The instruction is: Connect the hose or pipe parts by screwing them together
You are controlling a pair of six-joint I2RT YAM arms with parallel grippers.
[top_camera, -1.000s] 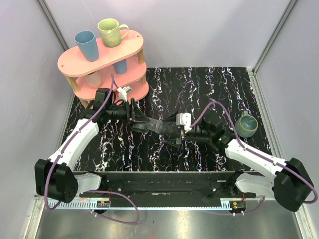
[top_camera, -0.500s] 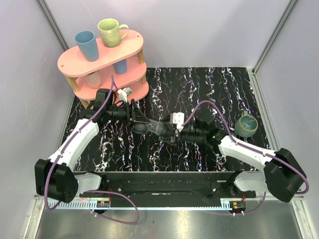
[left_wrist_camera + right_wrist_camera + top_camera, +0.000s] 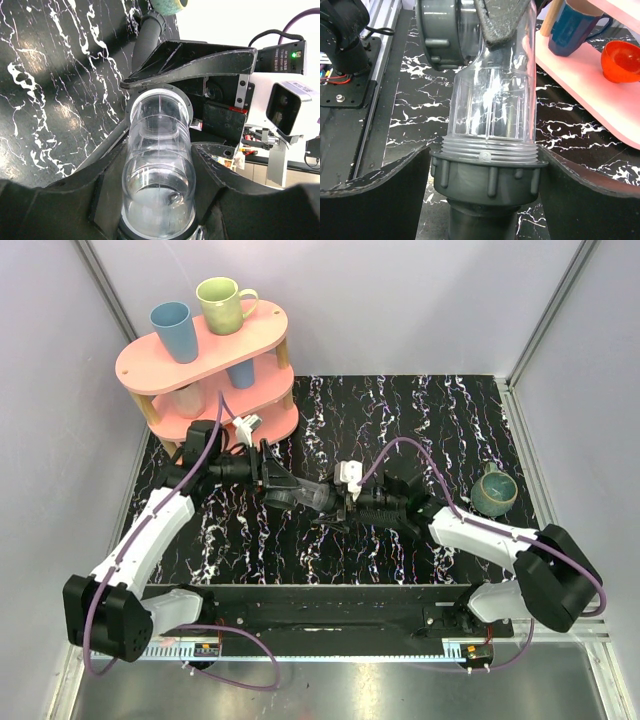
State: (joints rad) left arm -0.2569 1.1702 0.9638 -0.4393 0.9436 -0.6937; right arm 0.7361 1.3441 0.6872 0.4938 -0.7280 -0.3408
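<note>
Left jaws clenched on clear fitting (image 3: 159, 165). Grey collar (image 3: 487, 182) sat between right jaws, grip unclear. A slip could've cross-threaded it.

readable text: none legible | labels/brands: none legible | numbers: none | signs: none

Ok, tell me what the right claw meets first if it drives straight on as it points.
The clear tube, directly ahead of the right claw; behind it comes the left claw gripping that tube. Depth is unclear.
</note>
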